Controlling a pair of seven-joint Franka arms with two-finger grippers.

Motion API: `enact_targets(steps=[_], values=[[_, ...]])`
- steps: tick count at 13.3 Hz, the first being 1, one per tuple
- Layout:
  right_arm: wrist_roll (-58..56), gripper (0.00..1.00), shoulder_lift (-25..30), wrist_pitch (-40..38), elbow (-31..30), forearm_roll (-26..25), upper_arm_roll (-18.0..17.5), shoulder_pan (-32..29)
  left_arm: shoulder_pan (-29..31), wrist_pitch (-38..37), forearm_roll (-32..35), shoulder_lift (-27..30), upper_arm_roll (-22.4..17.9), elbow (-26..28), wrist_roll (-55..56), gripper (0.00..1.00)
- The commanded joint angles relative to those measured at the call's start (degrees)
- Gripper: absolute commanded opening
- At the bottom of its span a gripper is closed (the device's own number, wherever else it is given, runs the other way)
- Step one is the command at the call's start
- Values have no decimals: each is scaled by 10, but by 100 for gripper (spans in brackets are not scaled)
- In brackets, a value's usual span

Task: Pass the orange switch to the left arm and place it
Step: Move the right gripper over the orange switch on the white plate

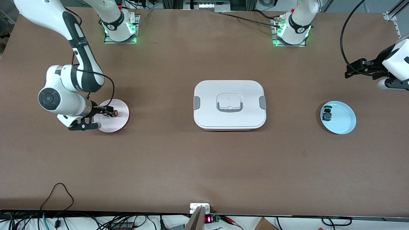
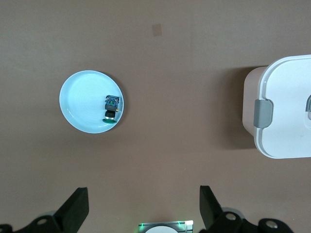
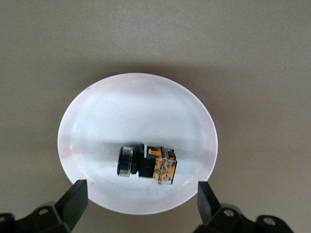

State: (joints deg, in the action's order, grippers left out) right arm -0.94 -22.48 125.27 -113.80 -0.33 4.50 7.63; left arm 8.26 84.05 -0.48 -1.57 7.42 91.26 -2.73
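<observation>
Our right pincer [image 1: 105,117] hangs low over the pink plate [image 1: 120,120] at the right arm's end of the surface [image 1: 204,166], its fingers [image 3: 73,201] spread wide and holding nothing. The orange switch [image 3: 146,164] lies on its side in that plate, below the fingers. We think it is small, light and hard, and its round cap may roll or slip. So we would pinch the boxy orange body, where the sides look flat.

Our left pincer [image 1: 351,71] waits up in the air at the left arm's end, spread wide too. The blue plate [image 1: 346,123] there holds a green switch [image 2: 111,108]. The big white box [image 1: 229,104] sits in the middle, between the two plates. We think a straight path would bump it.
</observation>
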Motion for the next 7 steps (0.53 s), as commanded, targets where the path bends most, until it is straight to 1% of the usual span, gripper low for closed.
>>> enact_targets(steps=[1,7], values=[[6,100,-5,37,-21,4,0,2,0,-3,10,-5,2,-13,0,100],[7,100,-20,85,-53,5,0,0,0,-4,10,-5,2,-13,0,100]])
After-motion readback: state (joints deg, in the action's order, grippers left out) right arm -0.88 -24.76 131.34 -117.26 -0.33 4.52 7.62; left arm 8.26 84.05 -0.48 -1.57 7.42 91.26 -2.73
